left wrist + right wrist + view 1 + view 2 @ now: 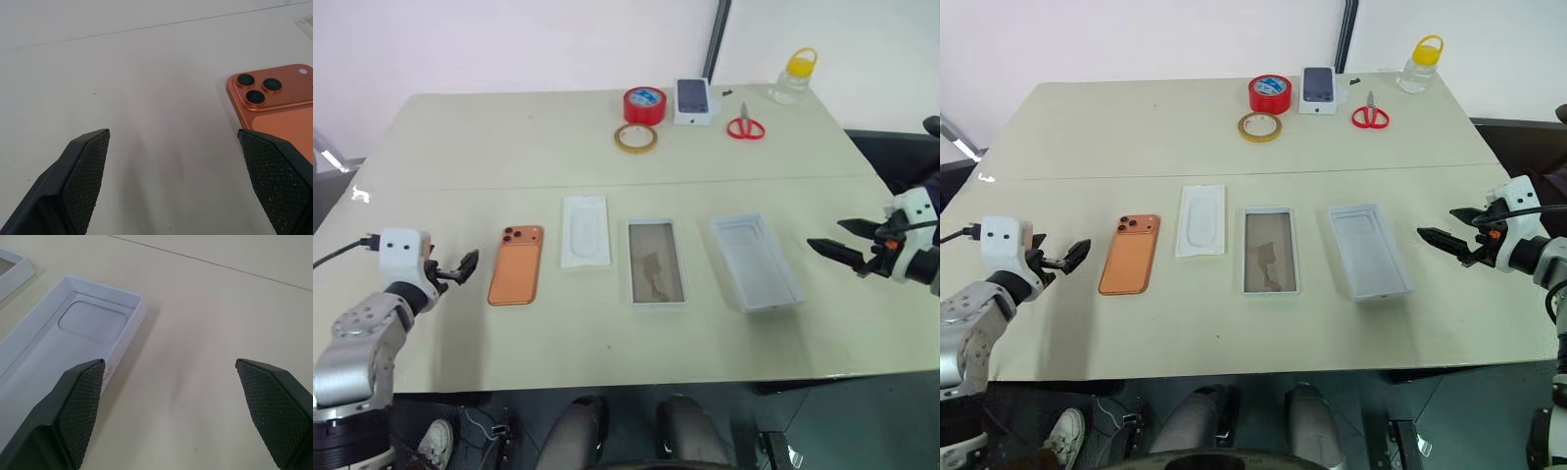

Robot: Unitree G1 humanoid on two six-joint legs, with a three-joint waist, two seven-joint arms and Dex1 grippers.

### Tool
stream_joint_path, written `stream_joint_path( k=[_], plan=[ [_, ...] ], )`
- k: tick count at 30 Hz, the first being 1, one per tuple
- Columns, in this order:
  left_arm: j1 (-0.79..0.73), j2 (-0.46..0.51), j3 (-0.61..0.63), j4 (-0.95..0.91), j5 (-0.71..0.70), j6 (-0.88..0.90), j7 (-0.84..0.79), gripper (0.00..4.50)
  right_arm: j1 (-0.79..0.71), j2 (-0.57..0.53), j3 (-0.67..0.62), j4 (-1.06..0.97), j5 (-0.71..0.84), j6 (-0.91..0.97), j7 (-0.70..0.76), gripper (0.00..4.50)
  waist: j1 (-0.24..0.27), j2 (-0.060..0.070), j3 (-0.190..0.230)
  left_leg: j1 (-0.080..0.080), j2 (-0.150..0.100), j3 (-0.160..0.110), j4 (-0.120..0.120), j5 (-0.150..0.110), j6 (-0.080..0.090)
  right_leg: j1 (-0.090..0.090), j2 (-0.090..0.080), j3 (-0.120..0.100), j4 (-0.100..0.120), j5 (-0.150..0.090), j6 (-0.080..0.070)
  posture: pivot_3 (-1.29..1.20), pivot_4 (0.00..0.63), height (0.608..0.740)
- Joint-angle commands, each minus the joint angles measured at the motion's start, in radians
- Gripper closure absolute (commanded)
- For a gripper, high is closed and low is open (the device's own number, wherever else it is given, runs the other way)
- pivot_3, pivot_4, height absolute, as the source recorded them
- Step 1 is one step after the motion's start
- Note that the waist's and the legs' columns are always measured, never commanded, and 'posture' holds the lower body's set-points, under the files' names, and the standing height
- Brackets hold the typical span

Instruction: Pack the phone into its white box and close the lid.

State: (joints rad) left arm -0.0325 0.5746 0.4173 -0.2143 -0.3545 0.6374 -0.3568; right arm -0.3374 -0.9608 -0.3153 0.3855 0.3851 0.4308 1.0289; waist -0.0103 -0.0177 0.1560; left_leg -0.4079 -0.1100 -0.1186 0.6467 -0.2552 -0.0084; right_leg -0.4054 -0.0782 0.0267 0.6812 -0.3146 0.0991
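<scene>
The white box (657, 263) sits in the middle of the table (509, 147) with nothing in it, and the lid (755, 261) just right of it lies open side up, also with nothing inside. The phone (516, 264) lies face down well left of the box, past a thin white insert (584, 231). Far left and far right of the box, the left gripper (466, 265) and right gripper (829, 248) hang over bare table with fingers spread wide, holding nothing.

Phone (279, 105) back matt orange, lens rings shiny; fingers (83, 181) rough cross-hatched black rubber; table (489, 137) smooth matt
</scene>
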Motion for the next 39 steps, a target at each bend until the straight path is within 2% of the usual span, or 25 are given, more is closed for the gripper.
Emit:
stream_joint_path(
  k=[1,8,13,18,22,26,31,39],
  plan=[
    [0.006,-0.006,0.030,-0.045,-0.005,-0.004,0.020,0.10,-0.033,-0.018,-0.003,0.011,-0.008,-0.023,0.010,0.04,0.000,0.000,0.000,0.000,0.000,0.000,0.000,0.000,0.000,0.000,0.000,0.000,0.000,0.000,0.000,0.00,0.150,0.740],
    [-0.001,-0.028,0.029,-0.066,-0.016,0.005,0.039,0.10,-0.071,-0.012,0.016,0.013,-0.016,-0.024,0.020,0.04,-0.002,0.000,0.000,0.000,0.000,0.000,0.000,0.000,0.000,0.000,0.000,0.000,0.000,0.000,0.000,0.00,0.150,0.740],
    [-0.040,-0.053,0.009,-0.087,-0.043,0.038,0.058,0.10,-0.065,0.004,0.030,-0.060,-0.007,-0.005,0.016,0.04,0.000,0.000,0.000,0.000,0.000,0.000,0.000,0.000,0.000,0.000,0.000,0.000,0.000,0.000,0.000,0.00,0.150,0.740],
    [-0.120,-0.116,-0.062,-0.142,-0.090,0.126,0.087,0.10,-0.044,0.039,0.046,-0.203,0.018,0.032,0.008,0.04,-0.001,0.000,0.000,0.000,0.000,0.000,0.000,0.000,0.000,0.000,0.000,0.000,0.000,0.000,0.000,0.00,0.150,0.740],
    [-0.207,-0.167,-0.191,-0.170,-0.126,0.222,0.073,0.10,0.015,0.070,0.076,-0.423,0.057,0.091,-0.008,0.04,0.002,0.000,0.000,0.000,0.000,0.000,0.001,0.000,0.000,0.000,0.000,0.000,0.000,0.000,0.000,0.00,0.150,0.740],
    [-0.274,-0.194,-0.236,-0.148,-0.148,0.305,0.083,0.05,0.067,0.105,0.125,-0.639,0.089,0.153,-0.045,0.01,-0.002,0.000,0.000,-0.001,0.000,0.000,0.001,0.002,-0.003,0.000,0.000,0.000,0.000,0.000,0.000,0.00,0.150,0.740],
    [-0.342,-0.231,-0.226,-0.100,-0.170,0.404,0.124,0.05,0.092,0.157,0.192,-0.821,0.119,0.213,-0.104,0.01,0.000,0.000,0.000,0.000,0.000,0.000,0.001,0.001,-0.002,0.000,0.001,0.000,0.001,0.000,0.000,0.00,0.150,0.740],
    [-0.381,-0.290,-0.190,-0.076,-0.212,0.581,0.180,0.05,0.085,0.204,0.271,-0.890,0.119,0.233,-0.155,0.01,0.002,-0.001,0.000,-0.001,0.000,-0.001,0.002,0.003,-0.005,0.000,0.001,0.000,0.001,0.000,0.000,0.00,0.150,0.740]
  ],
)
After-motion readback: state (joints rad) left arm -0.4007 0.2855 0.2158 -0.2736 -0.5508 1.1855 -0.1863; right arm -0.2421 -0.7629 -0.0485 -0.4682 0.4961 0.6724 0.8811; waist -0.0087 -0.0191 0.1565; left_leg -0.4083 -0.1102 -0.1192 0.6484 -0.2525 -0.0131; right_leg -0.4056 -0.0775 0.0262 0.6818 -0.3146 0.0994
